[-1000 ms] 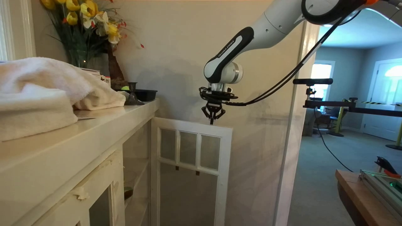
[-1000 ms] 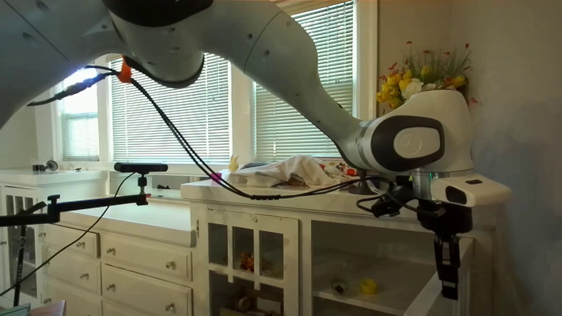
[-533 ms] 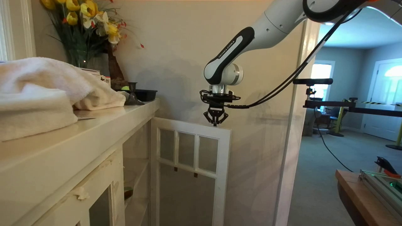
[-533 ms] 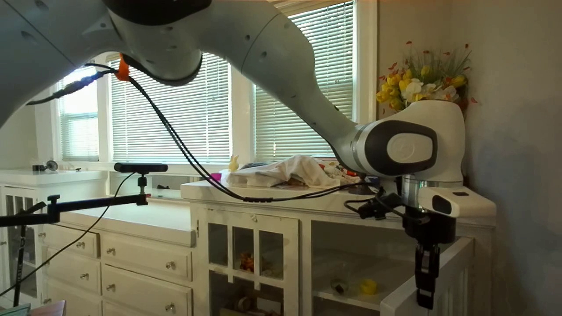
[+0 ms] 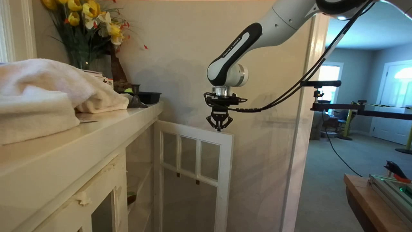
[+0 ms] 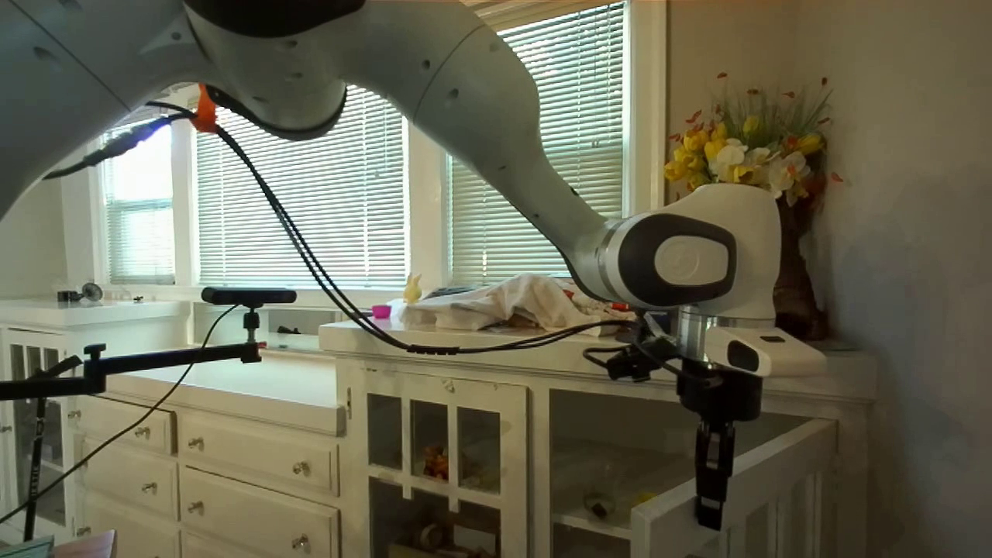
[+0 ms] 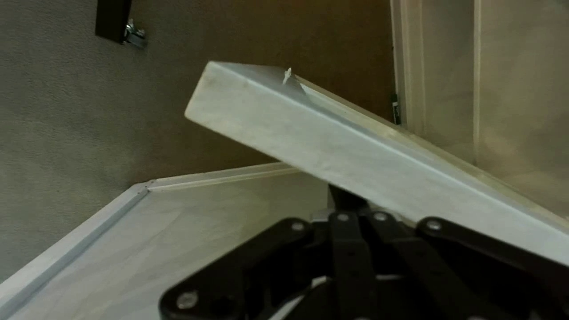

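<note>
A white cabinet door with small panes stands open in both exterior views point(image 5: 190, 129) point(image 6: 783, 459). Its top edge crosses the wrist view point(image 7: 355, 142) diagonally. My gripper point(image 5: 219, 129) points straight down at the door's top edge. In an exterior view the gripper point(image 6: 711, 515) reaches below that edge, against or very near the door's outer face. In the wrist view the gripper point(image 7: 349, 200) has its fingers together with nothing seen between them. The fingertips are partly hidden under the door's edge. The open cabinet point(image 6: 620, 418) holds a clear bowl point(image 6: 599, 505) and a mostly hidden yellow thing point(image 6: 645, 498).
The cabinet top point(image 5: 106, 125) bears a pale cloth point(image 5: 51, 83), a dark candlestick point(image 5: 136, 96), a black tray point(image 5: 152, 97) and yellow flowers point(image 5: 91, 19). A wall stands behind the door. A camera on a mount point(image 6: 248, 296) and a wooden table point(image 5: 370, 199) are farther off.
The door's free end has swung toward the cabinet. The gripper has moved with it, mostly sideways and slightly down, its fingers still together.
</note>
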Controlling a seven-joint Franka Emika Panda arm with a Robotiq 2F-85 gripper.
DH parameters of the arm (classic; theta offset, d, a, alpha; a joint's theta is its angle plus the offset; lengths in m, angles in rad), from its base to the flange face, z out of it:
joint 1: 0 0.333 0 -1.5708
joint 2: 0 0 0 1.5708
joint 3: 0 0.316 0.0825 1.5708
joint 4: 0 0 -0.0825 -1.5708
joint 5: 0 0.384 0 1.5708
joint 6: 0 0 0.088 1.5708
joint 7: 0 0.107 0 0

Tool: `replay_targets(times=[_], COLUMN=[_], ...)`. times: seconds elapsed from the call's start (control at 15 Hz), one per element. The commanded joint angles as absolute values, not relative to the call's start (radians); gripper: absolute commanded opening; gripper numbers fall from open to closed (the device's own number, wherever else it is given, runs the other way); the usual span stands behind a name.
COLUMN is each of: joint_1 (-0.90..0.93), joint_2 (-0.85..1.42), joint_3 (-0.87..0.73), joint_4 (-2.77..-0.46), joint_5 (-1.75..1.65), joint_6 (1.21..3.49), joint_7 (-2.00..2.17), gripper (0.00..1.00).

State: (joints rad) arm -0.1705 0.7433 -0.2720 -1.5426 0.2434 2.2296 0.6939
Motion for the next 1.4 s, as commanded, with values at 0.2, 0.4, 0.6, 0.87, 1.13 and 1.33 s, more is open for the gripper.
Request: replay_targets(times=[0.2,0.4,0.6,0.87,1.13,1.33], joint_1=[-0.164,-0.168,-0.166,-0.167,-0.161,-0.163], joint_2=[0.7,0.704,0.706,0.7,0.691,0.686], joint_3=[-0.221,-0.193,-0.165,-0.115,-0.073,-0.041], joint_4=[-1.61,-1.619,-1.63,-1.654,-1.68,-1.701], joint_5=[0.226,0.24,0.246,0.253,0.256,0.259], joint_6=[2.242,2.266,2.299,2.359,2.438,2.501], joint_7=[0.577,0.5,0.418,0.306,0.226,0.174], gripper=[0.0,0.0,0.0,0.0,0.0,0.0])
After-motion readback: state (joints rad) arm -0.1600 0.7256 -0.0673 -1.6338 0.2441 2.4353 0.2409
